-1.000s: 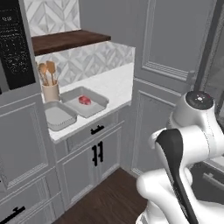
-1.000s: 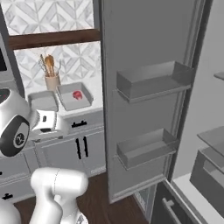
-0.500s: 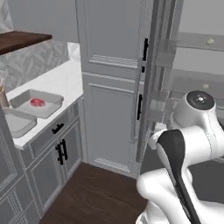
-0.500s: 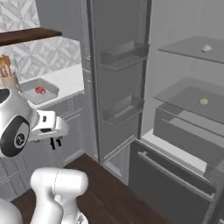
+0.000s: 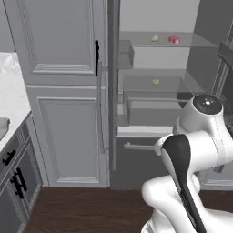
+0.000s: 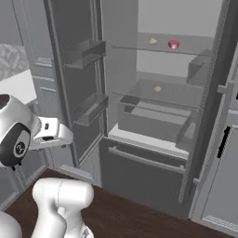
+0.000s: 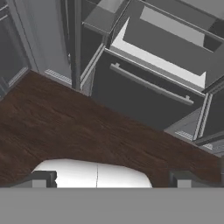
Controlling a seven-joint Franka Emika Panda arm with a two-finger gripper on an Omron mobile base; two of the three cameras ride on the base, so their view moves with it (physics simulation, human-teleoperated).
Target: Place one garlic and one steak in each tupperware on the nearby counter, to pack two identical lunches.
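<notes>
Two garlic: one bulb [image 5: 154, 38] lies on the top fridge shelf, a second [image 5: 156, 82] on the shelf below; in the right base view they sit at [image 6: 153, 41] and [image 6: 157, 88].
Steak: one red slab [image 5: 174, 40] on the top shelf, just right of the upper garlic and apart from it; seen also at [image 6: 173, 44].
Fridge: open, its left door [image 6: 76, 79] swung wide with two grey door bins; glass shelves [image 5: 164, 44] inside, a grey drawer box [image 6: 153, 122] under the lower shelf, and a closed bottom drawer with a bar handle [image 7: 151, 84].
End effector: pointing down over the dark wood floor [image 7: 65, 127] in front of the fridge; the two finger tips [image 7: 40, 179] stand far apart at the bottom corners of the hand view, spread wide with nothing between them.
Arm: white, folded close to the base; its elbow [image 5: 207, 107] stands before the fridge's lower right in the left base view, and its forearm [image 6: 46, 132] reaches toward the open door in the right base view.
Tabletop: a white edge [image 5: 11, 104] shows at far left of the left base view, over grey cabinets with black handles [image 5: 18, 184].
Tupperware: a bit of grey rim [image 5: 2, 126] shows at the left edge on the tabletop; its contents cannot be told.
Pantry: tall grey panelled doors [image 5: 63, 91] stand between tabletop and fridge.
</notes>
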